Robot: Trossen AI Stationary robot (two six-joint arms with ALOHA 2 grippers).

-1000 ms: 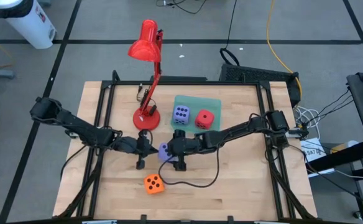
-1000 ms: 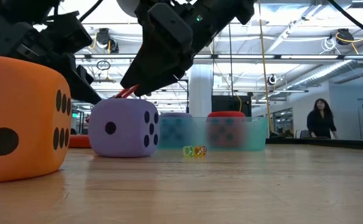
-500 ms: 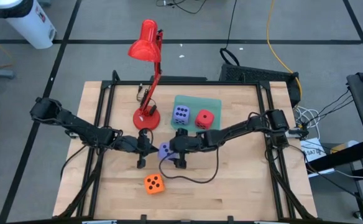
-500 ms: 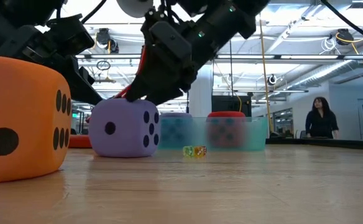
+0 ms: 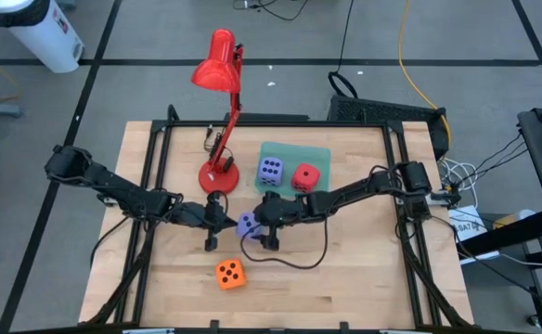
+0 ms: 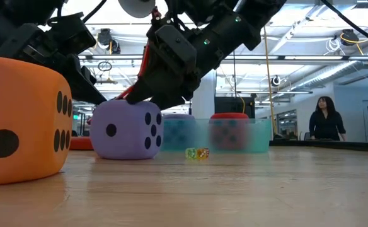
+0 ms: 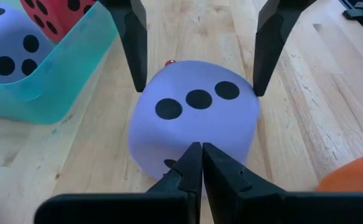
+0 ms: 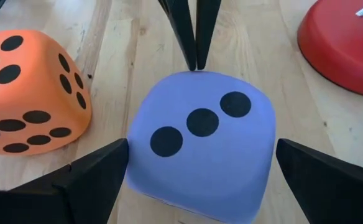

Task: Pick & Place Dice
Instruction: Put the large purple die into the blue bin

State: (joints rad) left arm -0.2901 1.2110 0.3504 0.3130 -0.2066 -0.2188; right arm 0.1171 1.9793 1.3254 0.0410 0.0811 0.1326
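Field notes, worktop [image 5: 345,269]. My right gripper [image 5: 252,231] is straddling the loose purple-blue die [image 5: 245,225] near the middle of the worktop, jaws spread fully wide, one dark finger [image 8: 82,180] standing off each side of the cube. In my right wrist view there is a gap between fingers and die, so nothing is being squeezed. The die is sitting flat on the wood, three pips facing up.

My left gripper [image 5: 223,223] is pointing at the same die from the opposite side, fingers pressed together and holding nothing, the closed tip right against the cube's near face; whether it is touching, I cannot tell.

The orange die [image 5: 230,273] is resting on the worktop nearer the front edge, apart from the purple-blue one. The second purple-blue die [image 5: 270,171] and the red die [image 5: 304,176] are lying side by side inside the teal tray [image 5: 319,154] toward the back.

A red desk lamp [image 5: 218,65] is standing on its round base just beside the tray. A person [image 6: 326,120] is showing far off in the room.
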